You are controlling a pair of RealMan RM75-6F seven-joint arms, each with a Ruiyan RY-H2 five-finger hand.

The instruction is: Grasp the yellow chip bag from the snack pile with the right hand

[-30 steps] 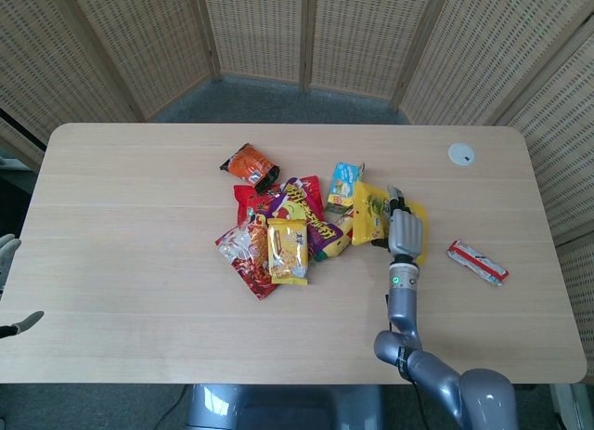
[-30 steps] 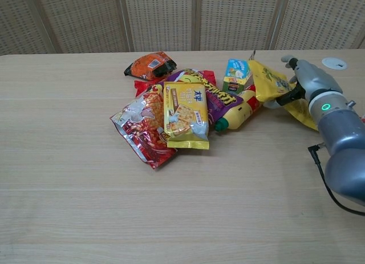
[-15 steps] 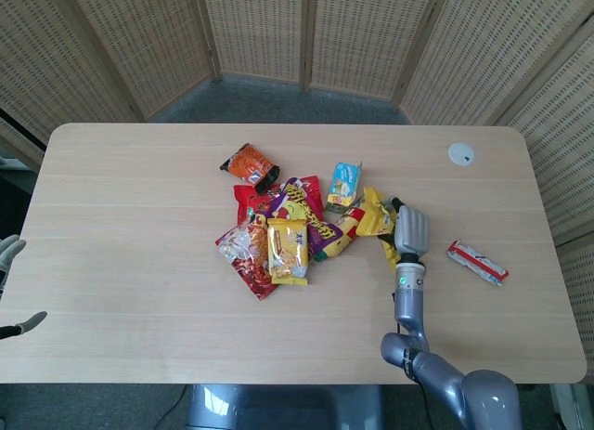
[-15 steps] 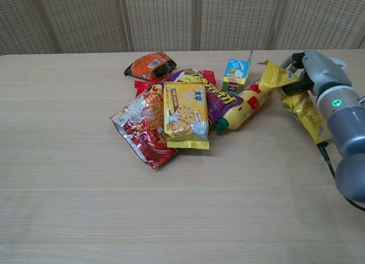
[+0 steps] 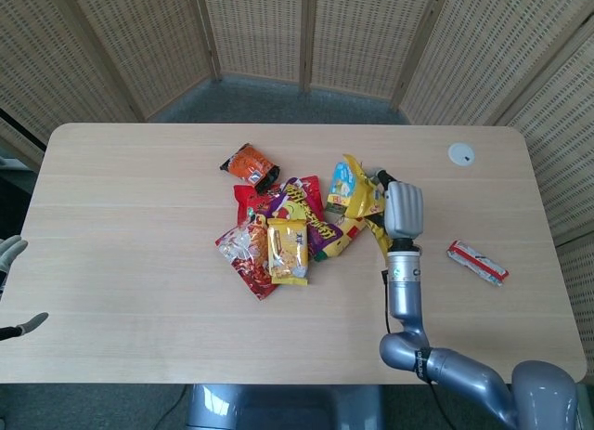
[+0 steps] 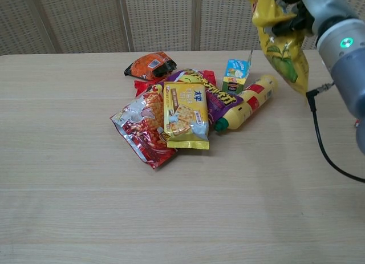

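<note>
one hand, right hand, gripped yellow chip bag clear above surface; snack pile lay below; left hand at edge, fingers apart.

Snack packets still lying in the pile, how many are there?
7: orange bag, red bag, cracker packet, purple bag, red packet underneath, yellow tube, small carton. More may hide beneath.

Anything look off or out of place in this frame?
Nothing looks damaged or spilled. The right hand holds the yellow bag crumpled and dangling above the table; one red snack bar lies apart from the pile.
</note>
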